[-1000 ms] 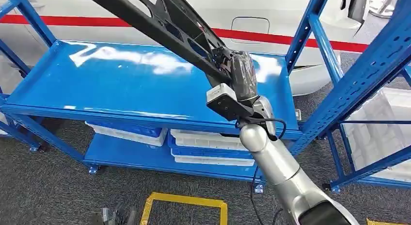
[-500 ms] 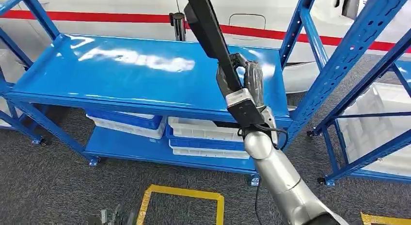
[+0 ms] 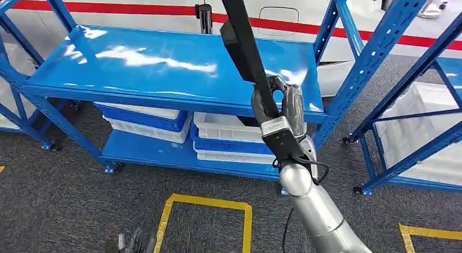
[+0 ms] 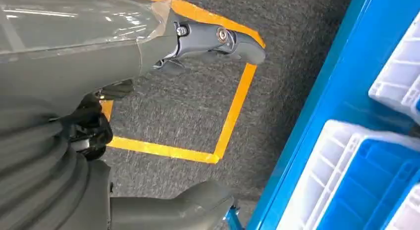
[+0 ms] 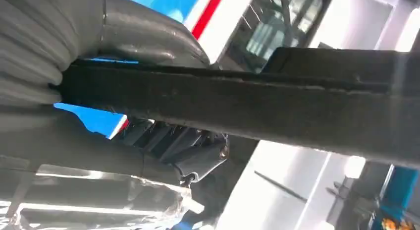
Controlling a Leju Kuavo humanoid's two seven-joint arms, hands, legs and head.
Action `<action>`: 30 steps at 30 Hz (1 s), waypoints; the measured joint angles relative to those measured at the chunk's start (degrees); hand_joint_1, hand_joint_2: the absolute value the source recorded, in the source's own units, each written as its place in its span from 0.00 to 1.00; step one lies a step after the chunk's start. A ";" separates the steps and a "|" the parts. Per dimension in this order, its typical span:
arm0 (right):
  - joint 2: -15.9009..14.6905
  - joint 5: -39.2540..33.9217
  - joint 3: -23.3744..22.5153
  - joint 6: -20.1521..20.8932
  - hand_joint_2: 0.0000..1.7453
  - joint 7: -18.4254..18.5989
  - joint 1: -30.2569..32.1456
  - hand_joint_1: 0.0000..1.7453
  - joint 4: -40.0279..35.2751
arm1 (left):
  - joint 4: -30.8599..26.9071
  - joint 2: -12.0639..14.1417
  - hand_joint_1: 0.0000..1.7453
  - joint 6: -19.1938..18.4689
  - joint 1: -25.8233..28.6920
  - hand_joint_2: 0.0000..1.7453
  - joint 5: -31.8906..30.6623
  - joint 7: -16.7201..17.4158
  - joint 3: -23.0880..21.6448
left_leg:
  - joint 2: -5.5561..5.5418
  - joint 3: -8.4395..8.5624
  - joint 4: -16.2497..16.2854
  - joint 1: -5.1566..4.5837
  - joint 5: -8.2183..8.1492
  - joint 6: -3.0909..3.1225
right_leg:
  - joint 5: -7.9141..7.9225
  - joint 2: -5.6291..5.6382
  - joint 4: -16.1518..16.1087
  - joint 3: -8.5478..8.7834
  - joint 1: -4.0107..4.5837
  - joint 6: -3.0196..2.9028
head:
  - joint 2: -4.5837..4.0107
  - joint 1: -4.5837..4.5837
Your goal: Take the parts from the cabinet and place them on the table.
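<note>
A: Where's the part now?

B: The long black part [image 3: 246, 46] is gripped at its lower end by the right hand [image 3: 279, 103], whose fingers wrap round the bar. It rises steeply from the hand past the top of the head view, over the right end of the blue shelf [image 3: 163, 65] but not resting on it

A: That's different from a second ago, isn't it?

B: Yes. A second ago it lay slanted across the upper left of the view; now it stands close to upright. The whole scene has slid as well, so the camera itself has turned a bit, but the change in the bar's angle against the hand is real

A: What does that mean for the job?

B: I'd judge the part is out of the cabinet and being carried, with setting down on the shelf top not yet done

A: And the left hand?

B: The left hand [image 4: 99, 91] hangs low over grey carpet and yellow floor tape [image 4: 233, 121], fingers apart, holding nothing. White and blue bins [image 3: 226, 136] sit on the lower shelf
</note>
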 joint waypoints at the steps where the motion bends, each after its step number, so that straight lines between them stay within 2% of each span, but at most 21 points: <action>1: 0.20 0.09 -0.20 0.40 1.00 0.05 0.24 1.00 0.00 | 0.00 0.00 0.00 -0.11 0.02 1.00 -0.02 0.04 0.00 | 0.02 -0.07 0.00 0.08 0.31 -0.16 | 0.16 0.03 0.07 -0.35 0.07 -0.16 | 0.00 -0.04; 2: 0.33 -0.26 -0.33 0.99 1.00 0.31 0.53 1.00 0.00 | 0.02 -0.04 0.00 -0.09 0.06 1.00 -0.04 0.13 -0.02 | -0.03 -0.15 0.03 0.05 0.70 -0.48 | 0.48 0.01 0.20 -0.58 0.06 -0.60 | 0.00 -0.04; 3: 0.59 -0.93 -0.53 1.79 1.00 0.44 0.79 1.00 0.02 | 0.04 0.00 0.00 0.06 0.06 1.00 -0.04 0.22 0.00 | -0.16 -0.56 0.28 0.33 0.32 -0.86 | 1.19 -0.10 0.01 -1.13 -1.55 -1.44 | 0.00 -0.02; 5: 1.36 -2.22 -0.92 3.23 1.00 0.48 0.84 1.00 0.02 | 0.02 0.09 0.00 0.04 0.07 1.00 0.20 0.55 0.04 | -0.27 -2.45 4.93 0.77 -6.38 -1.86 | 2.48 -0.32 0.04 -2.07 -1.21 -2.71 | 0.00 -0.26; 6: 1.67 -2.62 -1.12 3.77 1.00 0.48 0.84 1.00 0.02 | 0.02 0.13 0.00 0.02 0.07 1.00 0.46 0.59 0.04 | -0.29 -3.63 9.09 0.95 -9.62 -2.25 | 3.17 -0.31 0.09 -2.90 -1.12 -2.77 | 0.00 -0.28; 7: 1.95 -2.99 -1.25 4.20 1.00 0.48 0.85 1.00 0.02 | 0.02 0.15 0.00 0.02 0.08 1.00 0.61 0.63 0.07 | -0.28 -4.66 13.34 1.10 -11.85 -2.62 | 3.80 -0.31 0.13 -3.73 -1.03 -2.76 | 0.00 -0.30; 8: 2.14 -3.30 -1.31 4.49 1.00 0.48 0.89 1.00 0.07 | 0.04 0.18 0.00 0.02 0.11 1.00 0.68 0.66 0.09 | -0.27 -5.24 16.71 1.30 -12.48 -2.88 | 4.41 -0.31 0.20 -4.54 -1.02 -2.68 | 0.00 -0.28; 10: 2.50 -3.52 -1.45 5.12 1.00 0.51 0.93 1.00 0.13 | 0.04 0.28 0.00 0.13 0.11 1.00 0.79 0.66 0.15 | -0.25 -3.31 17.09 1.71 -9.10 -3.13 | 5.54 -0.31 0.50 -6.30 -1.03 -2.34 | 0.00 -0.30; 12: 2.85 -3.50 -1.53 5.93 1.00 0.51 0.93 1.00 0.11 | 0.02 0.39 0.00 0.13 0.09 1.00 0.79 0.61 0.24 | -0.25 3.00 9.12 2.06 -5.95 -3.07 | 6.29 -0.24 0.98 -7.62 -1.07 -1.79 | 0.00 -0.30; 14: 3.09 -3.11 -1.71 6.58 1.00 0.48 1.01 1.00 -0.35 | 0.00 0.44 0.00 0.00 -0.01 1.00 0.55 0.55 0.22 | -0.47 9.04 0.09 1.80 -8.53 -2.58 | 6.94 -0.23 1.36 -8.31 -0.67 -1.12 | 0.00 -0.28; 17: 3.35 -0.81 -2.04 6.54 1.00 0.38 1.76 1.00 -1.75 | 0.00 0.50 0.00 -0.05 0.09 1.00 -0.28 0.50 0.20 | -0.50 8.29 -0.25 1.06 -7.94 -1.13 | 8.55 -0.48 0.79 -8.59 -1.01 0.27 | 0.00 -0.22; 18: 3.35 -0.46 -2.32 6.50 1.00 0.40 2.23 1.00 -2.21 | 0.04 0.48 0.00 0.06 0.14 1.00 -0.65 0.59 0.17 | -0.27 7.77 -0.99 1.27 -6.90 -0.37 | 8.74 -0.42 0.86 -8.92 -0.34 0.71 | 0.00 -0.15; 19: 3.30 -0.15 -2.80 6.52 1.00 0.44 2.59 1.00 -2.62 | 0.04 0.39 0.00 0.22 0.06 1.00 -0.72 0.68 0.13 | 0.08 7.36 -1.22 1.32 -6.06 0.06 | 7.16 -0.36 1.92 -9.80 -0.82 0.41 | 0.00 -0.26; 20: 3.30 -0.09 -3.09 6.58 1.00 0.66 2.91 1.00 -3.17 | 0.02 0.35 0.00 0.39 0.02 1.00 -0.79 0.81 0.13 | 0.07 6.41 -1.26 1.31 -5.34 0.89 | 3.94 -0.28 4.66 -11.14 -0.68 -0.46 | 0.00 -0.02; 21: 3.26 -0.06 -3.41 6.71 1.00 0.70 3.25 1.00 -3.65 | 0.02 0.31 0.00 0.39 0.03 1.00 -0.79 1.03 0.13 | 0.08 5.51 -1.26 1.25 -4.70 0.87 | 0.65 -0.27 8.91 -12.35 -0.68 -1.07 | 0.00 0.05; 23: 3.26 0.02 -3.94 6.93 1.00 0.79 3.89 1.00 -4.18 | 0.02 0.28 0.00 0.39 0.03 1.00 -0.79 1.18 0.15 | 0.19 3.61 -1.19 1.16 -3.24 0.95 | -3.28 -0.24 17.62 -14.33 -0.67 -1.01 | 0.00 0.05; 25: 3.26 0.11 -4.31 6.93 1.00 0.86 4.45 1.00 -4.46 | 0.02 0.28 0.00 0.39 0.06 1.00 -0.79 1.22 0.15 | 0.32 1.79 -1.11 1.08 -1.85 0.81 | -1.46 -0.24 19.54 -12.86 -0.67 0.35 | 0.00 0.05; 27: 3.26 0.18 -4.46 6.93 1.00 0.88 4.61 1.00 -4.79 | 0.02 0.26 0.00 0.39 0.06 1.00 -0.79 1.25 0.15 | 0.31 0.04 -0.93 1.06 -0.50 0.44 | 2.08 -0.25 12.56 -7.04 -0.68 1.40 | 0.00 0.05; 28: 3.28 0.22 -4.46 6.93 1.00 0.90 4.59 1.00 -5.07 | 0.02 0.26 0.00 0.39 0.05 1.00 -0.79 1.25 0.15 | 0.30 -0.58 -0.64 1.04 0.11 0.11 | 1.74 -0.27 6.61 -2.64 -0.72 1.09 | 0.00 0.02; 29: 3.37 0.26 -4.46 6.95 1.00 0.90 4.52 1.00 -5.40 | 0.00 0.26 0.00 0.39 0.04 1.00 -0.79 1.23 0.15 | 0.25 -1.17 -0.18 0.63 0.40 -0.22 | -0.17 -0.22 0.92 1.41 -0.35 0.52 | 0.00 0.13; 30: 3.39 0.33 -4.51 6.95 1.00 0.90 4.60 1.00 -5.66 | 0.00 0.24 0.00 0.39 0.03 1.00 -0.81 1.25 0.15 | 0.32 -1.33 -0.04 0.65 0.94 -0.53 | -1.13 0.08 -0.97 1.83 -0.08 -0.13 | 0.00 -0.04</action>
